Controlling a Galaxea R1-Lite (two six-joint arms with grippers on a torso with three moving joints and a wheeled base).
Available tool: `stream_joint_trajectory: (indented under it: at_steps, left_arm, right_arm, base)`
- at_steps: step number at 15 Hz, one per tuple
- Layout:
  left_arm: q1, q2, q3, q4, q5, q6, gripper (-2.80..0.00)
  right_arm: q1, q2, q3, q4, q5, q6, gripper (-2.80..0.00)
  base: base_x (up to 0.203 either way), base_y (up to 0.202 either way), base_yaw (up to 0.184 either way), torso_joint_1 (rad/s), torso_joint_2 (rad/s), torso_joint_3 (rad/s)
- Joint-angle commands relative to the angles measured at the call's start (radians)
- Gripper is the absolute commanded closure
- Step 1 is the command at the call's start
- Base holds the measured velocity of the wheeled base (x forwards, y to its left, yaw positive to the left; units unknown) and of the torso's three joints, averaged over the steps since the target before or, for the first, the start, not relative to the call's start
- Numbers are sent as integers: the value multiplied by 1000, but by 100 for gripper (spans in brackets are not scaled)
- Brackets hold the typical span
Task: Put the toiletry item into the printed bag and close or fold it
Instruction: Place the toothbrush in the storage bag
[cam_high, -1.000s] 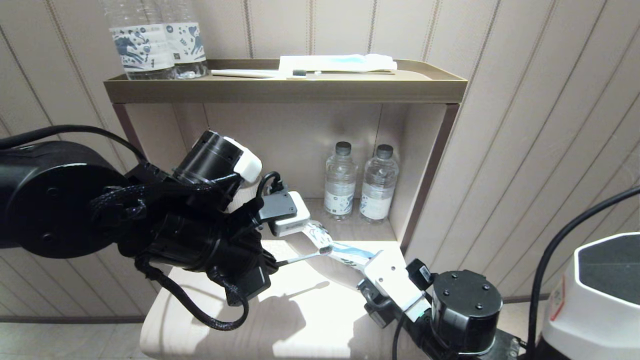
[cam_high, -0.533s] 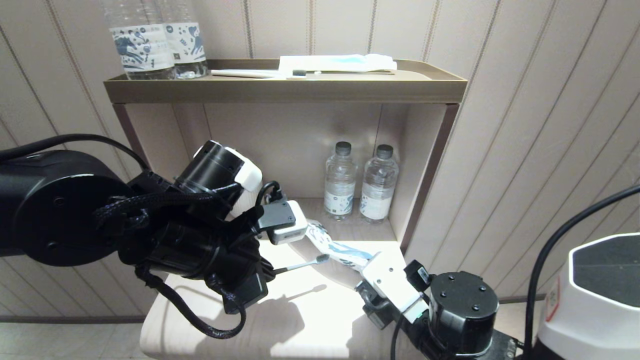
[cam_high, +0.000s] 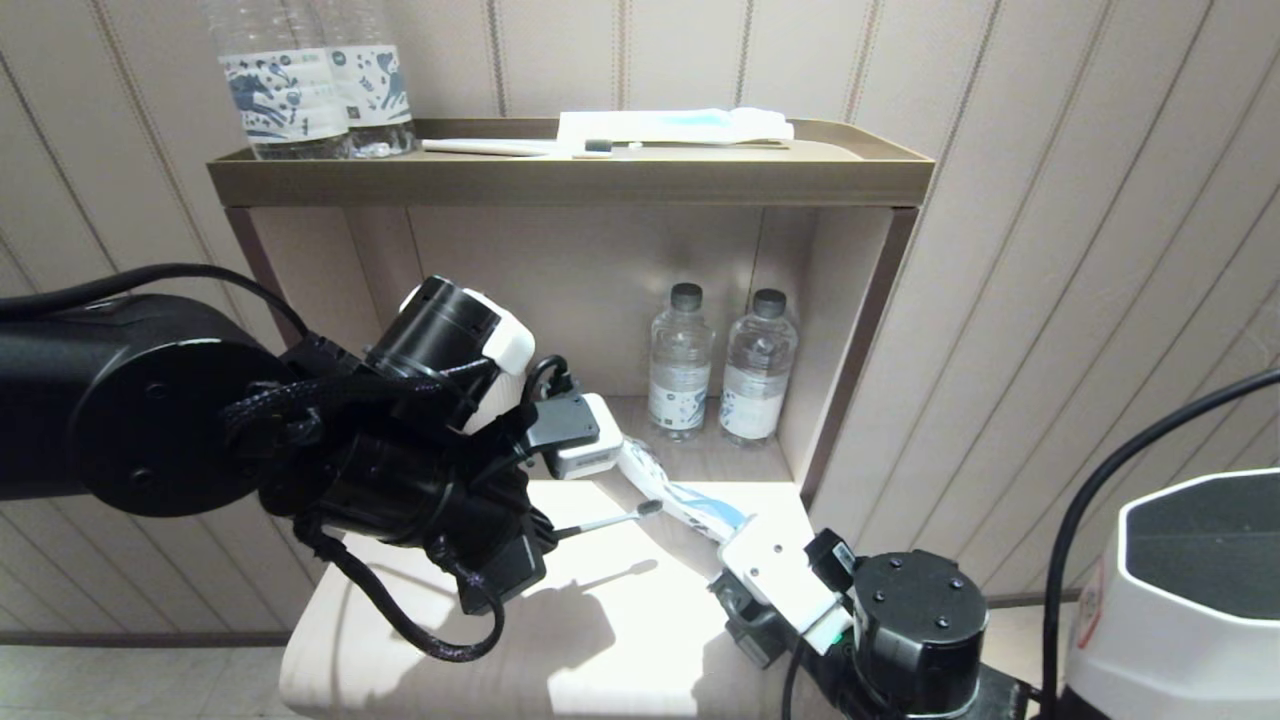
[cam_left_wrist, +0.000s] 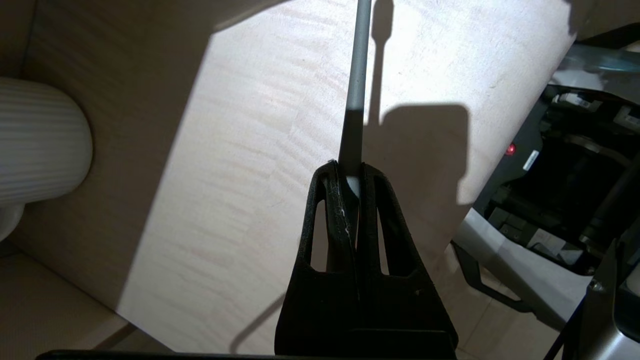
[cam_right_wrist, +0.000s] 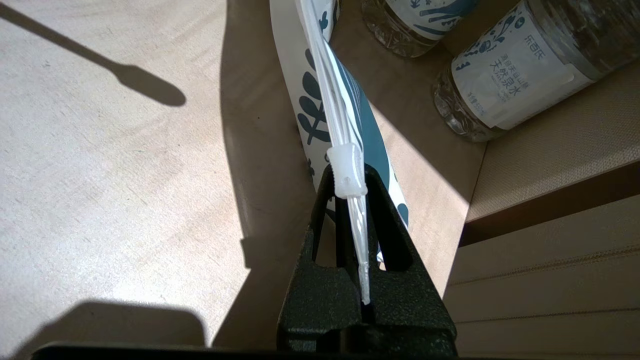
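My left claw (cam_left_wrist: 350, 172) pinches the toothbrush (cam_high: 610, 520) pointing at three o'clock toward the bag (cam_right_wrist: 345, 120), which my right claw (cam_right_wrist: 350, 195) clamps by its seal edge above the desk (cam_high: 620, 640), ready for insertion.

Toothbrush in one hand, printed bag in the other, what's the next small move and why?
Probably ease the left hand forward, since the toothbrush head sits just short of the printed bag pinched in the right hand.

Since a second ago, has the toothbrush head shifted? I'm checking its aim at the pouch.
Barely: the toothbrush head sits about where it was, below the left bottle, still just short of the printed pouch; it dipped briefly between.
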Motion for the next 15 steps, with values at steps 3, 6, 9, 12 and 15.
stream_joint_trajectory:
  at_steps: [3,6,9,12,15]
  left_arm:
    - [5,-18,9,9,18,9,0]
    - [5,-39,12,7,29,17,0]
    - [5,-51,8,7,33,17,0]
    - [28,-79,-10,7,34,15,0]
    - [88,-126,41,3,32,12,0]
  right_arm:
    - [0,5,7,-47,-2,3,0]
    - [0,5,7,-47,-2,3,0]
    - [9,5,10,-47,-3,6,0]
    - [47,26,35,-47,-5,7,0]
    - [86,55,50,-47,-8,6,0]
  base:
    - [0,0,0,0,0,0]
    - [0,0,0,0,0,0]
    - [0,0,0,0,0,0]
    - [0,0,0,0,0,0]
    - [0,0,0,0,0,0]
